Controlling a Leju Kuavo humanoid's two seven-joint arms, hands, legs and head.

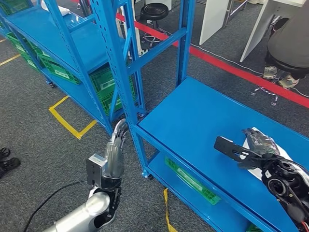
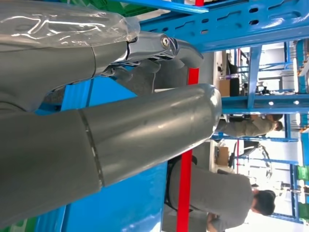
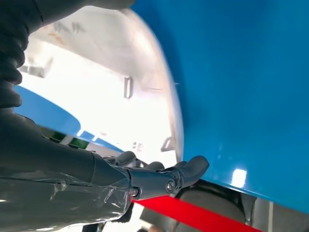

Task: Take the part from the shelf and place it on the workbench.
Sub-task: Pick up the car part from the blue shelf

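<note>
A white, flat, rounded part (image 1: 248, 143) lies on the blue shelf board (image 1: 196, 116) at the right. My right hand (image 1: 251, 154) reaches over it from the right, dark fingers stretched out straight toward the back and gripping nothing. The right wrist view shows the white part (image 3: 109, 96) close beside the palm of that hand (image 3: 109, 179), whose fingers (image 3: 182, 171) are extended over the blue board (image 3: 247, 87). My left hand (image 1: 116, 150) hangs low at the left of the shelf's blue corner post (image 1: 123, 87), fingers straight and close together, holding nothing. In the left wrist view that hand (image 2: 109, 121) is partly wrapped in clear plastic.
Green crates (image 1: 105, 87) sit under the left shelf and a green crate (image 1: 189, 181) lies on the lower board. Yellow tape (image 1: 69, 123) and a red line (image 1: 233, 70) mark the grey floor. A person (image 1: 287, 43) sits at the back right near a black stool (image 1: 155, 12).
</note>
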